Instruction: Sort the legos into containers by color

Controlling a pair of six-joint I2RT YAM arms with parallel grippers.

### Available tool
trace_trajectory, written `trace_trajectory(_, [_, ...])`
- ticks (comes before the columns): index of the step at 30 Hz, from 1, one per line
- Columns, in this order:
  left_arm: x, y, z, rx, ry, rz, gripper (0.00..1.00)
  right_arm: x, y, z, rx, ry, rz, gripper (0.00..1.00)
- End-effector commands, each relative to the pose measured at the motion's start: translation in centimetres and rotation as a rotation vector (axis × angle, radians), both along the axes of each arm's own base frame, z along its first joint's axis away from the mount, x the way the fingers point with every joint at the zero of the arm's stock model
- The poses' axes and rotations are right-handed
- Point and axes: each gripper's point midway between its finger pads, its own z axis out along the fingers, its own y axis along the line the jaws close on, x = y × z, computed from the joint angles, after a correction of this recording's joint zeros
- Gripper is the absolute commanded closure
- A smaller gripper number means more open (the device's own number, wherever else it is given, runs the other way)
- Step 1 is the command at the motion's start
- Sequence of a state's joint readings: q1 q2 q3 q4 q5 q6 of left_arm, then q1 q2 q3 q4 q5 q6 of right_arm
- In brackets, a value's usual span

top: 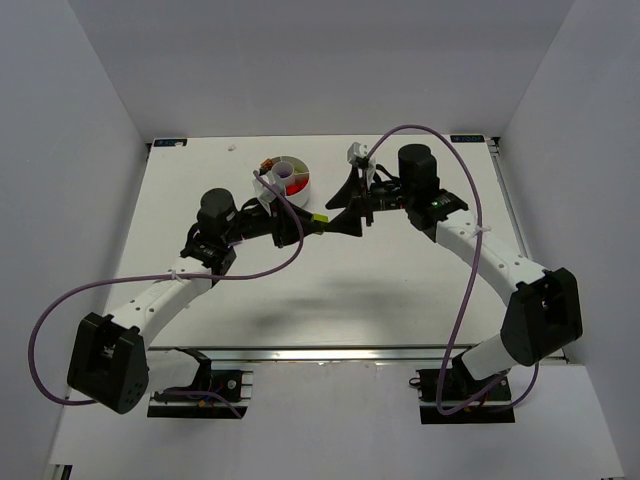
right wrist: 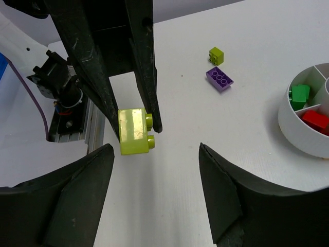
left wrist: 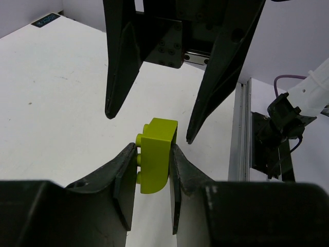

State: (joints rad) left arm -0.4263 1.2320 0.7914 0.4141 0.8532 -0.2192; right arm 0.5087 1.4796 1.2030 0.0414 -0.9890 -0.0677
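The left pincer (left wrist: 152,154) clamps our lime brick (left wrist: 156,146), which we judge light, stiff, slick plastic, best held by its flat sides; right pincer (right wrist: 155,149) stands open.

lime brick (left wrist: 157,159) clamped in left claw (left wrist: 152,148), studs sideways; purple brick (right wrist: 219,78) and small lime brick (right wrist: 216,55) lie near white dish (right wrist: 298,136); green brick (right wrist: 299,95) and red brick (right wrist: 315,121) in separate sections.

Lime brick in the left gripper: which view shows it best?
Left wrist view: the lime brick sits large, clamped in the left gripper. Right wrist view shows its side and studs; top view, only a speck.
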Motion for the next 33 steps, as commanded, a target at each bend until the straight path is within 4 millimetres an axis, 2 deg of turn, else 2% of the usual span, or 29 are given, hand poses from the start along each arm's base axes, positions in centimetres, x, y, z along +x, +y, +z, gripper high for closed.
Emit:
trace_trajectory(1, [-1.2,-0.2,0.8,-0.016,-0.033,-0.044,0.98,-0.1,0.7,1.9,0.032,-0.053,0.037,0.28])
trace_trajectory(11, [-1.1,-0.3,0.6,-0.011,-0.027,-0.047,0.98,-0.4,1.3,2.0,0.037,-0.061,0.073,0.43])
trace_trajectory(18, [-1.1,-0.4,0.4,-0.007,-0.023,-0.049,0.98,-0.9,1.3,2.0,0.043,-0.08,0.111,0.65])
trace_trajectory(20, [-1.0,-0.4,0.4,-0.006,-0.02,-0.046,0.97,-1.1,1.2,2.1,0.044,-0.087,0.119,0.68])
trace_trajectory(23, [-0.9,-0.3,0.3,-0.004,-0.015,-0.04,0.92,-1.4,1.1,2.2,0.047,-0.098,0.133,0.72])
trace_trajectory(27, [-0.7,-0.2,0.2,-0.004,-0.013,-0.023,0.78,-1.7,1.0,2.3,0.049,-0.105,0.14,0.82])
trace_trajectory(31, [-0.6,-0.1,0.3,-0.005,-0.017,-0.006,0.55,-1.8,1.0,2.3,0.05,-0.104,0.148,0.91])
trace_trajectory(33, [-0.6,0.0,0.3,-0.006,-0.017,-0.001,0.49,-1.9,0.9,2.4,0.051,-0.11,0.147,0.94])
